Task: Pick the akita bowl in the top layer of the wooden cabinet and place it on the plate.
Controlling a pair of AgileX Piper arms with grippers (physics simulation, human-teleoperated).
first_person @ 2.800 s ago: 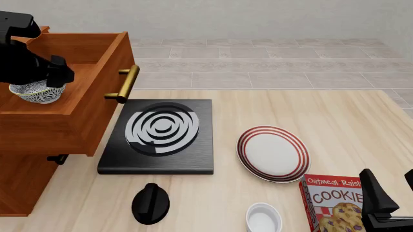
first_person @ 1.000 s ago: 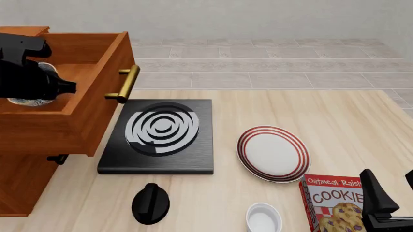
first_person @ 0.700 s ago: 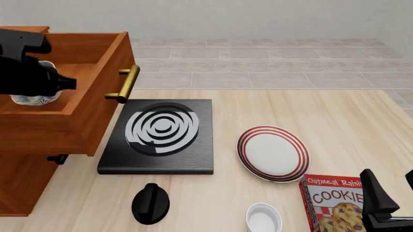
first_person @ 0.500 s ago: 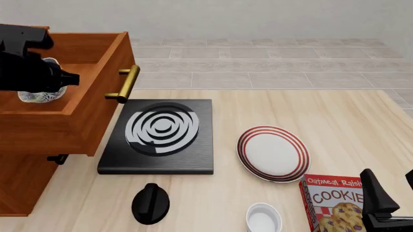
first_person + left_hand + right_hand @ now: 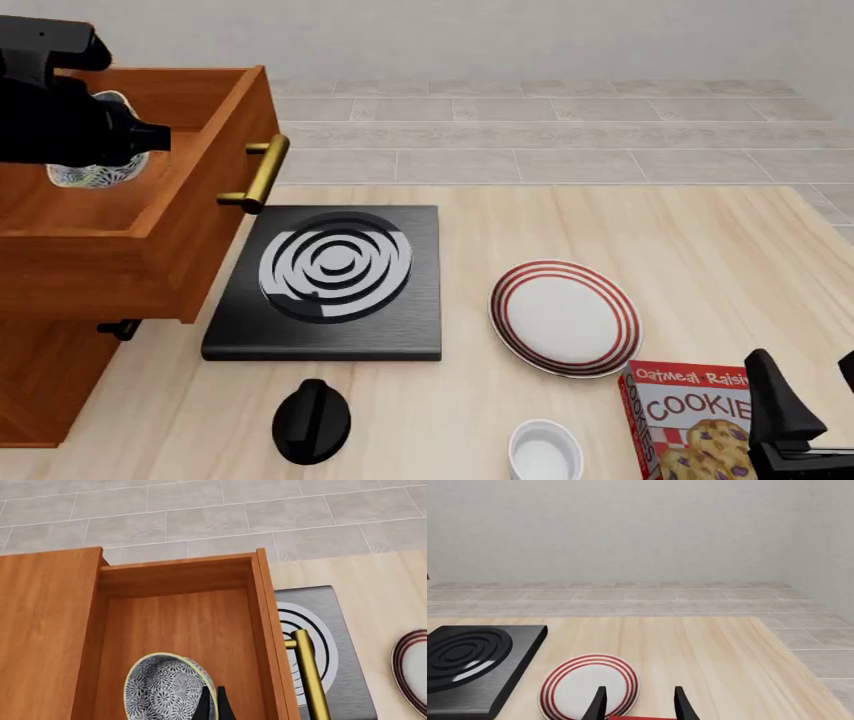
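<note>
The akita bowl, patterned dark outside with a whitish rim, hangs tilted inside the pulled-out top layer of the wooden cabinet. My left gripper is shut on its rim. In the left wrist view the fingertips pinch the edge of the akita bowl above the drawer floor. The red-striped plate lies on the table to the right, also seen as the plate in the right wrist view. My right gripper rests open at the near right, its open fingers holding nothing.
A black stove slab with white rings sits between the cabinet and the plate. The drawer's brass handle juts toward it. A black knob-like object, a white ramekin and a cookie box stand along the near edge.
My left gripper has risen and shifted slightly right with the akita bowl, lifting it off the drawer floor to about the drawer's rim. The right arm has not moved.
</note>
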